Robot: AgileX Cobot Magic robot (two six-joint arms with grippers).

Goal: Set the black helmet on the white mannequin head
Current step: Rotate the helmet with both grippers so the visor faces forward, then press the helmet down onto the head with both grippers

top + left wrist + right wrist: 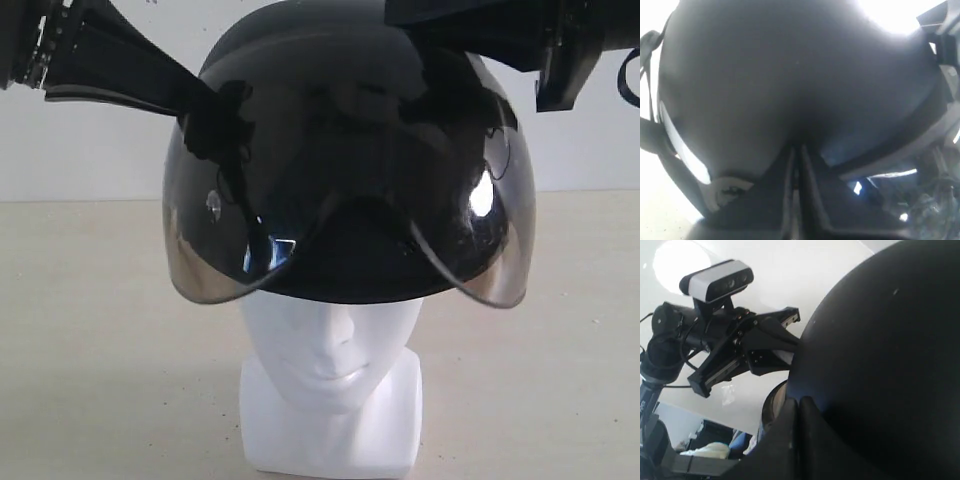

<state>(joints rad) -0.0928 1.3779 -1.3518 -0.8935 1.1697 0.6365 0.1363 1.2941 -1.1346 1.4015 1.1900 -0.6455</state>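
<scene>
Beige tabletop (90,380), plain white wall (90,150) behind. Glossy-black visored helmet (340,130) over matte white mannequin head (332,372); left fingers (774,202) and right fingers (781,440) pressed shut, tips against shell.

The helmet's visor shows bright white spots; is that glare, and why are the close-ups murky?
Exterior view: yes, glare, a white hotspot on the visor of the black helmet; the white mannequin head is evenly lit. Left wrist view: the helmet fills the picture, out of focus, against washed-out white. Right wrist view: a dark helmet against an overexposed backdrop.
</scene>
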